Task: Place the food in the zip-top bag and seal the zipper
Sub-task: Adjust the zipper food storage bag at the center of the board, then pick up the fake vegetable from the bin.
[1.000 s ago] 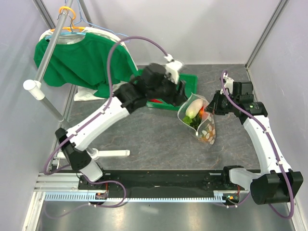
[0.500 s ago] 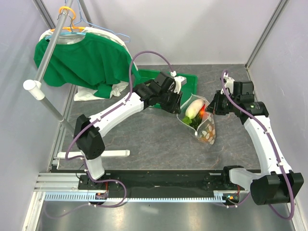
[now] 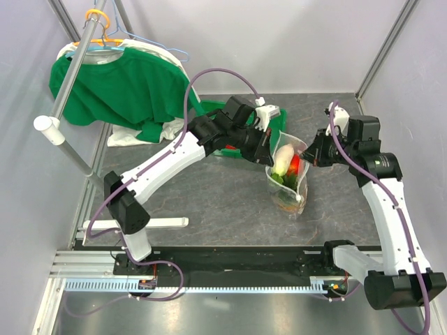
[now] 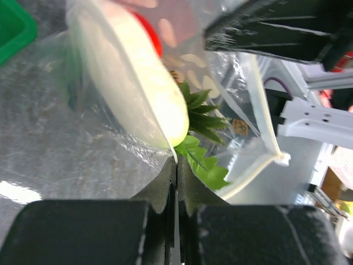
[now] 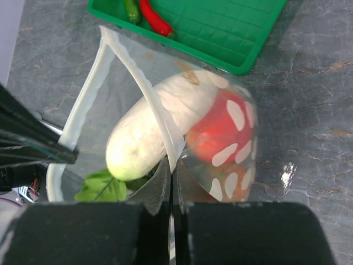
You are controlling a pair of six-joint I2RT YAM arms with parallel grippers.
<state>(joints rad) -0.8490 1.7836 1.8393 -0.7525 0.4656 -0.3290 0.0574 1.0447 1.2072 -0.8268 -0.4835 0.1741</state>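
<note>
Top external view: the clear, white-dotted zip-top plastic bag (image 3: 289,187) is held upright on the tabletop (image 3: 209,199). Its mouth is stretched left-right between the left claw (image 3: 269,155) and the right claw (image 3: 312,155), each clamped on a rim. A white oblong vegetable (image 3: 283,160) is seen inside.

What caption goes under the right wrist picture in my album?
The right gripper pinches the zip-top bag by its rim, white vegetable and red tomato inside, red chili lying in the green tray.

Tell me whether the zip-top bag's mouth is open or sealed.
Open. The zip-top bag's zipper strips gape apart: the left end effector pinches one, the right end effector the other.
</note>
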